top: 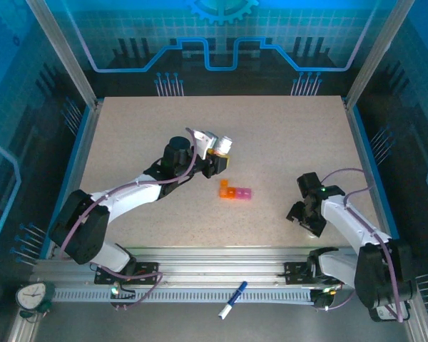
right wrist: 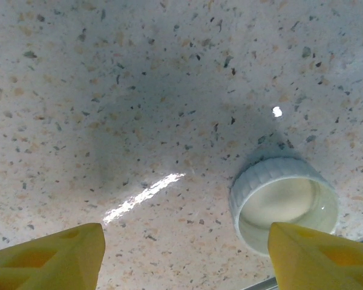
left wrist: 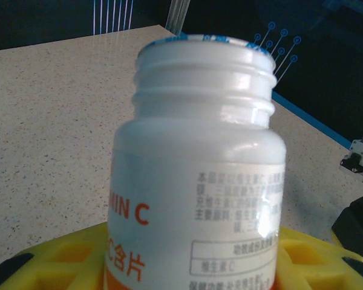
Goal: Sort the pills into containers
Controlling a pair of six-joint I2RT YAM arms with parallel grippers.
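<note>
- Speckled beige surface (top: 285, 142) inside blue-lit walls, with both my arms reaching over it.
- My left gripper (top: 215, 158) is clamped, jaws partway apart, on a white bottle (left wrist: 199, 181) with orange lettering, left of centre.
- Its threaded neck is exposed; the mouth may carry a seal, though the angle is too low to be sure.
- The containers (top: 234, 192), an orange-and-pink strip of cells, lie on the surface just in front of the bottle, between my arms.
- My right gripper (right wrist: 184, 257) stands open at the right, holding nothing.
- A white cap (right wrist: 284, 202) lies upturned on the surface by its right finger.
</note>
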